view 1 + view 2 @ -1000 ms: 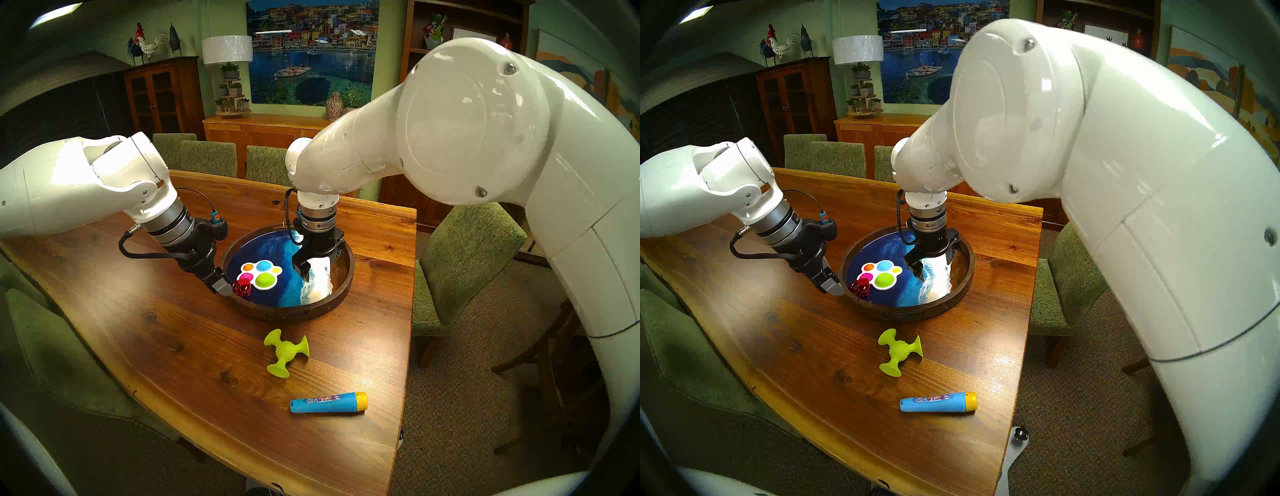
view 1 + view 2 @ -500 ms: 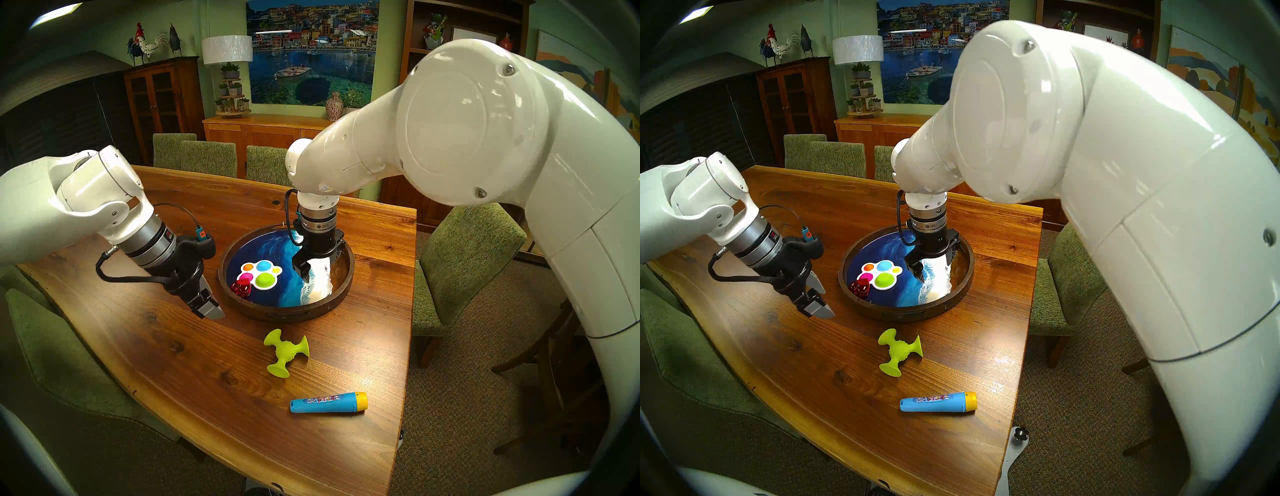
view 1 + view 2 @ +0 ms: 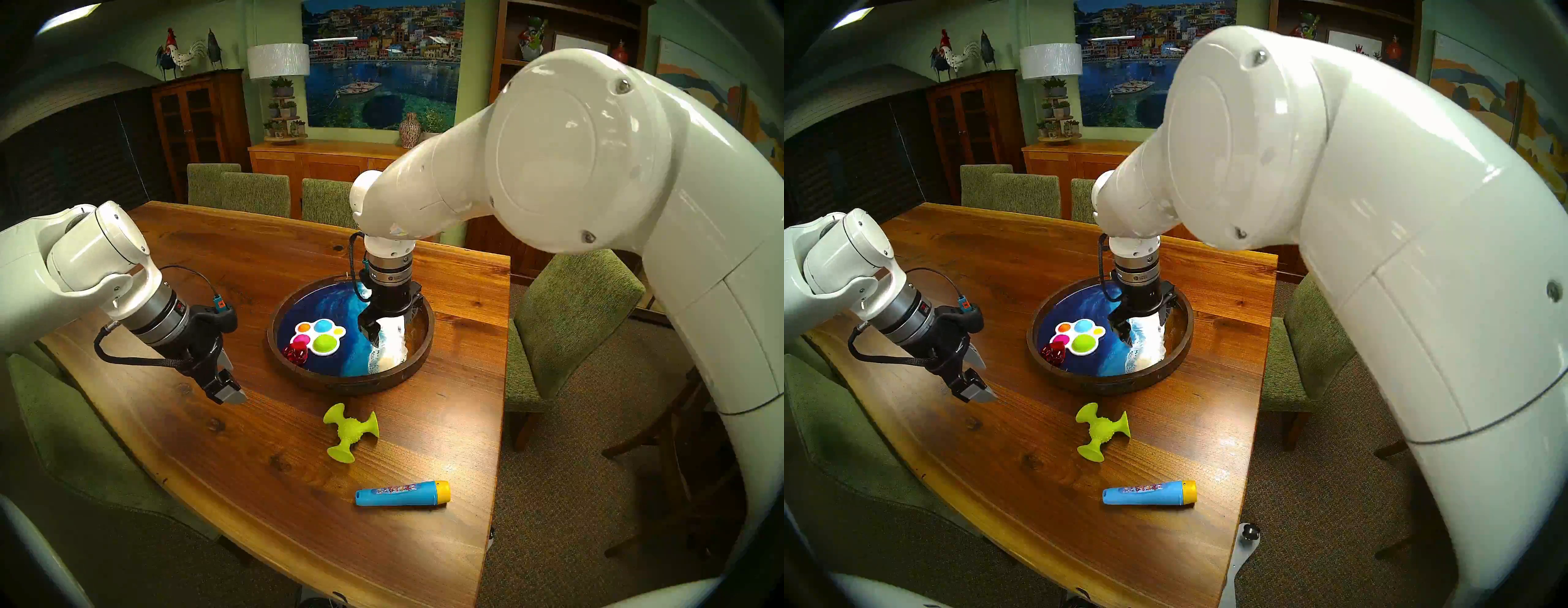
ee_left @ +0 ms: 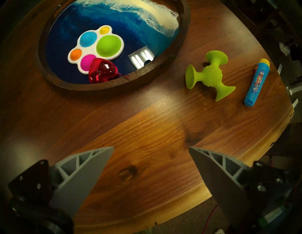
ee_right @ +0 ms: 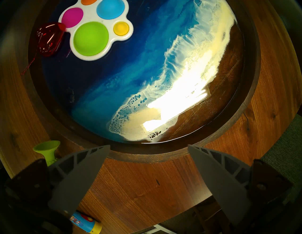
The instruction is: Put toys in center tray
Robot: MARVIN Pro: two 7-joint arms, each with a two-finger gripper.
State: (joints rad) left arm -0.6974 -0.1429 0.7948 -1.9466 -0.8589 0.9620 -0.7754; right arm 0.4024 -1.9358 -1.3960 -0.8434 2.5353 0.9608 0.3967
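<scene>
Paw pad (image 3: 319,336) & red faceted piece (image 3: 295,354) lie in tray (image 3: 352,384), touching. Green suction toy (image 3: 350,432) & blue tube (image 3: 402,493) on table (image 3: 263,446), nothing between them & tray. L gripper (image 3: 231,384) wide open, empty, over bare wood. R gripper (image 3: 392,329) wide open, empty, above tray.

Two glossy white robot arms, each ending in a black wrist unit with grey wedge-shaped fingers. The left arm enters from nine o'clock in the head view, bends at a rounded white joint, then runs through a silver collar toward four o'clock. A braided black cable loops beneath its wrist. The left gripper (image 3: 229,384) tilts steeply downward, its two fingers spread wide with nothing between them. The right arm sweeps in a large arc from three o'clock, its bulky elbow filling the upper right, forearm reaching toward nine o'clock. The right gripper (image 3: 388,327) hangs straight down, fingers likewise spread wide and empty.
</scene>
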